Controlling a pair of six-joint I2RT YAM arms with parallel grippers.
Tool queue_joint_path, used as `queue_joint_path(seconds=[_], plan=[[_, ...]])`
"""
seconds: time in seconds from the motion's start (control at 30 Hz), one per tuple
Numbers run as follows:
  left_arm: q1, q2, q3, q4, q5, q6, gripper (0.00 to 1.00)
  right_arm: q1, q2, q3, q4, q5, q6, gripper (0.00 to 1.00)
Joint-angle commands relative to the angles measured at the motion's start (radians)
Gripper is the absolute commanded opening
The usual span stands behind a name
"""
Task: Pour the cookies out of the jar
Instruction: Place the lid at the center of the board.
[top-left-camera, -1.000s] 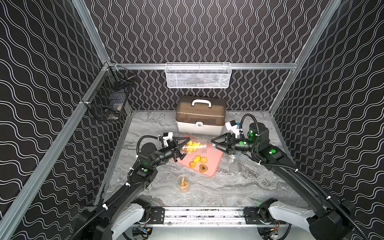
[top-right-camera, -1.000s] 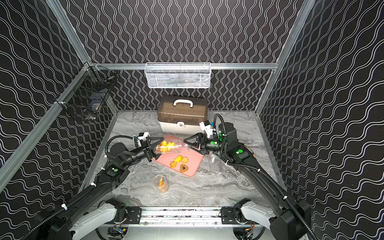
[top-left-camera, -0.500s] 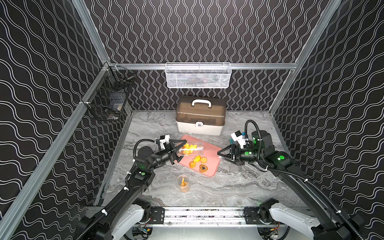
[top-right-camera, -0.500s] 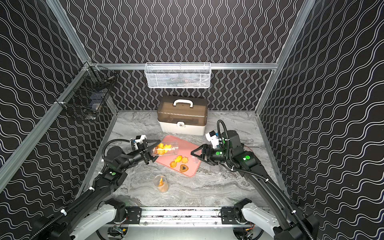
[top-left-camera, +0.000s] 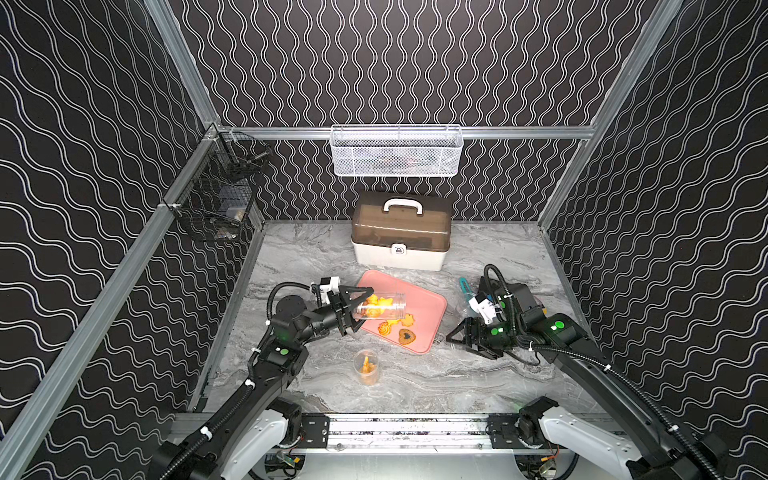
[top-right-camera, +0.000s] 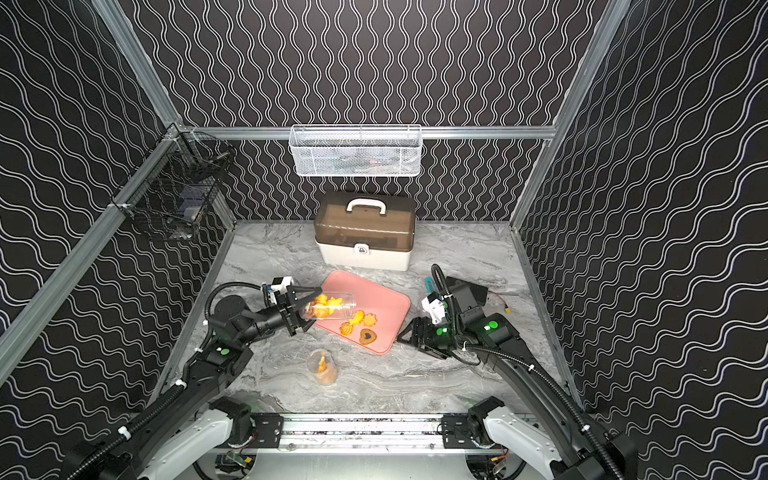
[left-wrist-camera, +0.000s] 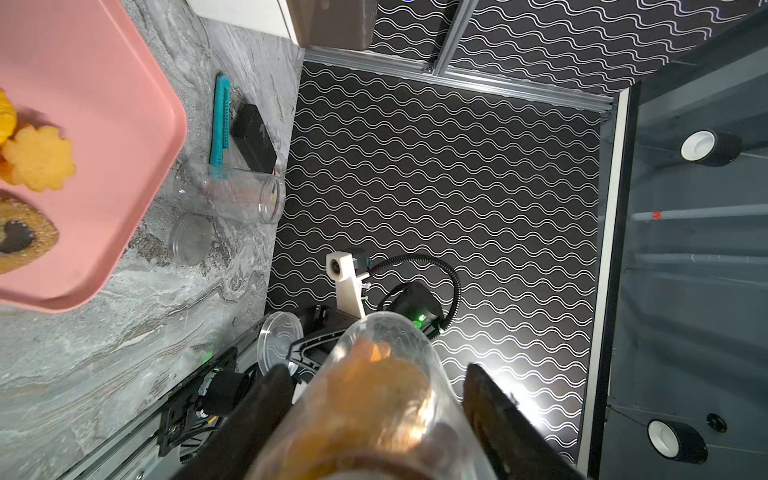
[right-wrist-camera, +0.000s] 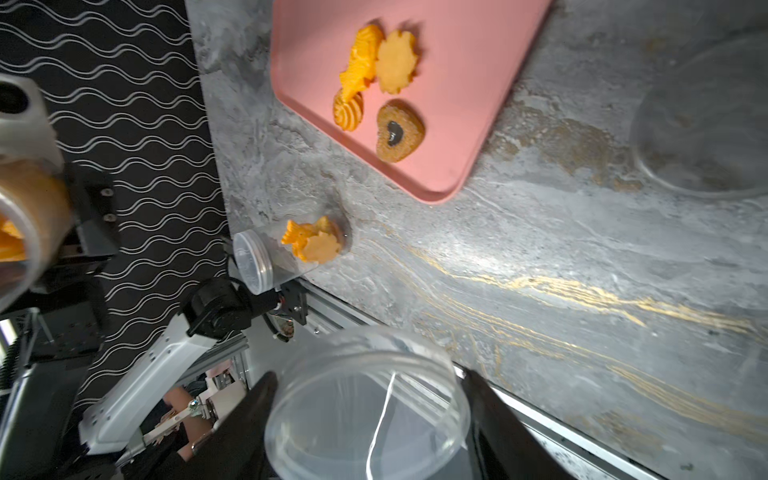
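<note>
My left gripper (top-left-camera: 360, 309) (top-right-camera: 309, 309) (left-wrist-camera: 376, 370) is shut on the clear jar (top-left-camera: 380, 306) (top-right-camera: 332, 306) (left-wrist-camera: 374, 399). It holds the jar on its side over the left part of the pink tray (top-left-camera: 424, 299) (top-right-camera: 386, 303) (left-wrist-camera: 104, 104) (right-wrist-camera: 457, 62), with orange cookies inside and its open mouth facing right. Several cookies (top-left-camera: 395, 328) (top-right-camera: 357, 326) (right-wrist-camera: 374, 79) lie on the tray, among them a brown heart (right-wrist-camera: 399, 131). My right gripper (top-left-camera: 451, 338) (top-right-camera: 401, 338) (right-wrist-camera: 370, 376) is right of the tray, low over the table, shut on the clear lid (right-wrist-camera: 365, 407).
A second small lidded jar with cookies (top-left-camera: 366, 365) (right-wrist-camera: 299, 249) stands in front of the tray. An empty jar (left-wrist-camera: 237, 195), a loose lid (left-wrist-camera: 191, 239), a teal tool (top-left-camera: 464, 286) and a black box (left-wrist-camera: 253, 139) lie at right. A storage box (top-left-camera: 401, 230) stands behind, under a white mesh basket (top-left-camera: 397, 151).
My right gripper has pulled away from the jar's mouth with the lid, to the right and toward the front. The left gripper has drawn the jar slightly left.
</note>
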Motion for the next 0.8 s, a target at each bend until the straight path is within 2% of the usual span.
queue_joint_path(seconds=[0.0,0.57,0.77], plan=[[0.002,-0.003,0.004,0.032,0.025,0.006,0.65,0.022,0.003,-0.025,-0.029,0.071,-0.001,0.68],[0.003,0.006,0.014,0.026,0.026,0.013,0.65,0.173,0.146,-0.074,-0.024,0.32,0.029,0.69],[0.002,0.008,0.015,0.029,0.026,0.011,0.65,0.208,0.184,-0.075,-0.016,0.368,0.044,0.69]])
